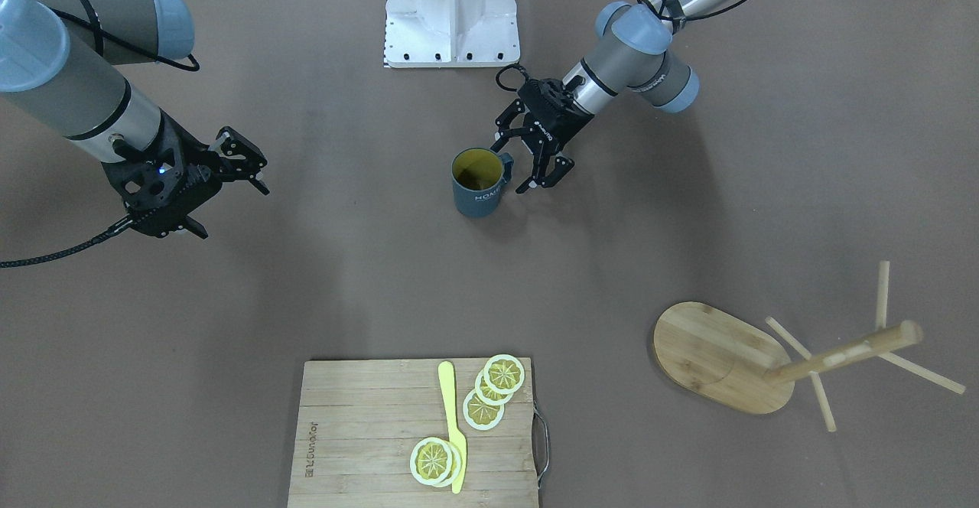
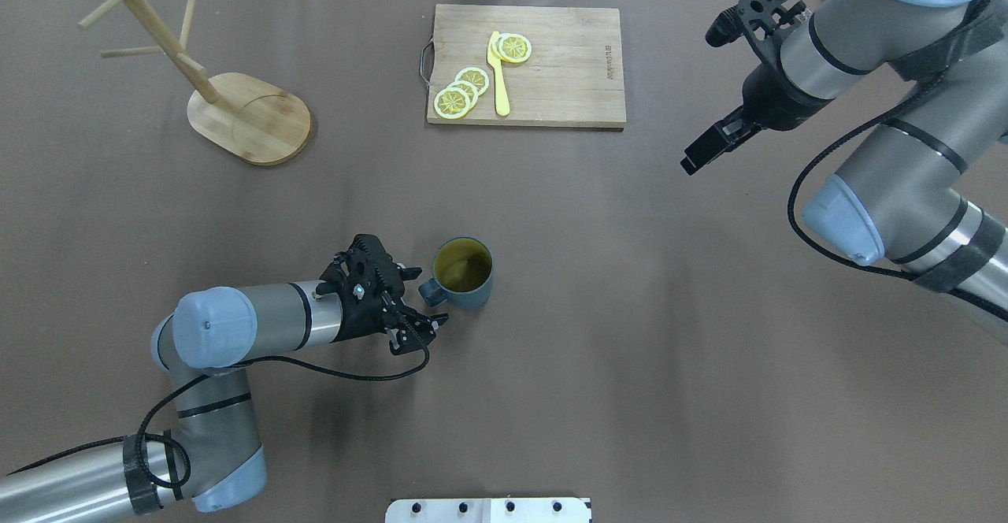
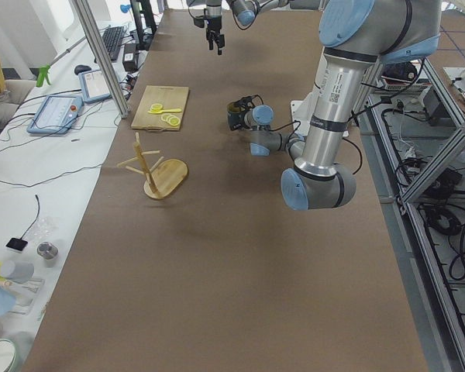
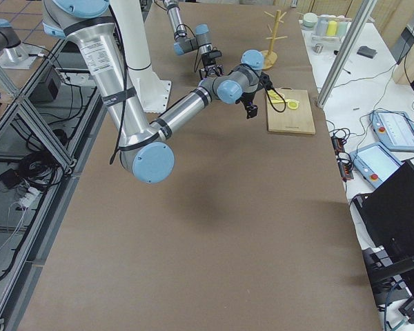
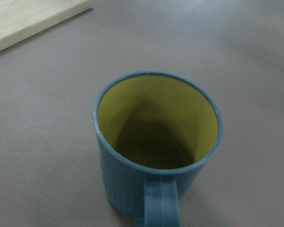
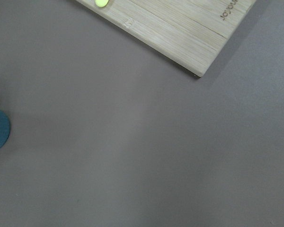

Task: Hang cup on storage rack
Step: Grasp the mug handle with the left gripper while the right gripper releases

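Fingers (image 1: 551, 173), left gripper (image 1: 511, 167): spread either side of handle (image 1: 506, 164) of slate-blue mug (image 1: 478, 198); mug on tabletop (image 1: 306, 278), bamboo mug tree (image 1: 719, 355) well apart; hanging outstanding

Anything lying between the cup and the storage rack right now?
Nothing: the overhead view shows bare table between cup and storage rack; the left gripper sits by the handle.

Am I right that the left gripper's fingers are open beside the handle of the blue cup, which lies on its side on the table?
Not quite: the cup stands upright on the table, mouth up, as the overhead exterior view shows. The fingers of the left gripper are indeed open at its handle.
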Available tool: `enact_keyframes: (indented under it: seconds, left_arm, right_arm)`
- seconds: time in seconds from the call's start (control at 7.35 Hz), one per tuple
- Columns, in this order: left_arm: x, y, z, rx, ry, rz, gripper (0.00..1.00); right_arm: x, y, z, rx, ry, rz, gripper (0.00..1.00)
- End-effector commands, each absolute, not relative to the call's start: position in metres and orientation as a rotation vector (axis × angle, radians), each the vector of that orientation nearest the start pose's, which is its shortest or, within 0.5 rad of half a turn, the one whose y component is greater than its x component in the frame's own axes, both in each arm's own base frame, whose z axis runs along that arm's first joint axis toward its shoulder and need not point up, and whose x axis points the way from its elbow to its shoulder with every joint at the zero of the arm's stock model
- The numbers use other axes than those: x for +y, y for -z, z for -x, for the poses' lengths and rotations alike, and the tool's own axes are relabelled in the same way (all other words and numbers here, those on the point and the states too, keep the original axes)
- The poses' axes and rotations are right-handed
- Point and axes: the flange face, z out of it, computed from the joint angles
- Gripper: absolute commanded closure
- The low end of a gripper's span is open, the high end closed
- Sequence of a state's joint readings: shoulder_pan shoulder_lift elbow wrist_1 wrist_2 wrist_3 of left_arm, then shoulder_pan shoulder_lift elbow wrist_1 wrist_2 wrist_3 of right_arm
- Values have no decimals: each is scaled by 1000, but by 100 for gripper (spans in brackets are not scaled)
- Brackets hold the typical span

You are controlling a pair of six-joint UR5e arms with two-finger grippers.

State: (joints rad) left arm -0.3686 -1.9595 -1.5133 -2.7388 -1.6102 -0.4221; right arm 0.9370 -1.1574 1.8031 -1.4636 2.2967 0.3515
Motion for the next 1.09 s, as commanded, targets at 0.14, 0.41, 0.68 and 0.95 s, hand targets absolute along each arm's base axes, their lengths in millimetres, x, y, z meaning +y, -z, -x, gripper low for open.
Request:
enact_keyframes:
  seconds: [0.14,0.41,0.68,0.95]
  left_arm:
    - [-353,-344,-551,1127,-638,-1015,71]
    - [-353,-345,-550,1179,-536,-933,100]
    - [-350,-320,-533,1241,-482,-939,100]
    - [-391,-287,-479,1361,-180,-872,100]
  right_arm:
    - [-529,-303,305,-958,531,-310,0]
    - [-530,-307,298,-955,520,-310,0]
    - [-535,-333,263,-939,461,-292,0]
    - [-516,-430,172,-866,421,-256,0]
